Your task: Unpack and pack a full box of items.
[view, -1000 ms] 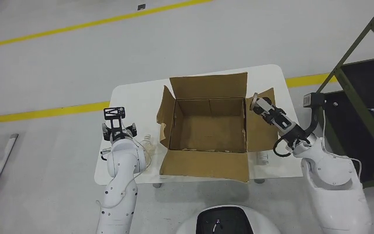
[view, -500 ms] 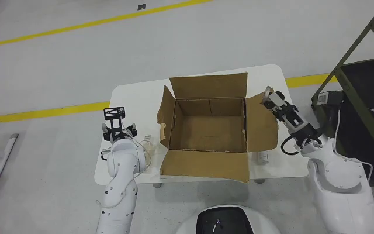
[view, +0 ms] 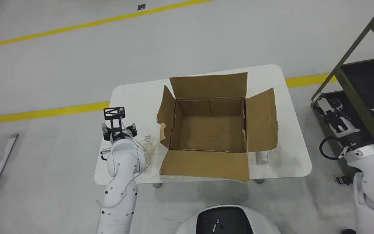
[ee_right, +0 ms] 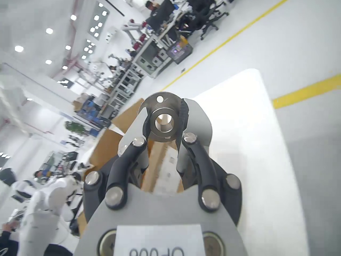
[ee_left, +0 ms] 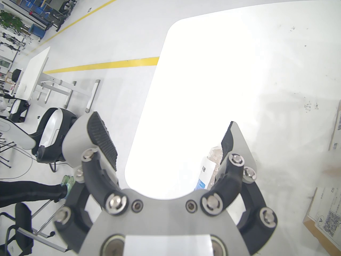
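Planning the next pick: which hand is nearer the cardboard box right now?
Left. The left hand is over the table, just beside the cardboard box's left flap; the right hand, shut on a metal bushing, is beyond the table's right edge, farther off.

- One cardboard box (view: 207,131).
- One white table (view: 134,96).
- One metal flanged ring (ee_right: 162,121).
- One small white item (view: 263,156) lying on the table, kind not clear.
- One plastic-wrapped packet (ee_left: 211,161).
- Two grippers: left gripper (ee_left: 162,123), right gripper (ee_right: 164,119).
- Two yellow floor lines: far line (view: 87,23), near line (view: 52,111).
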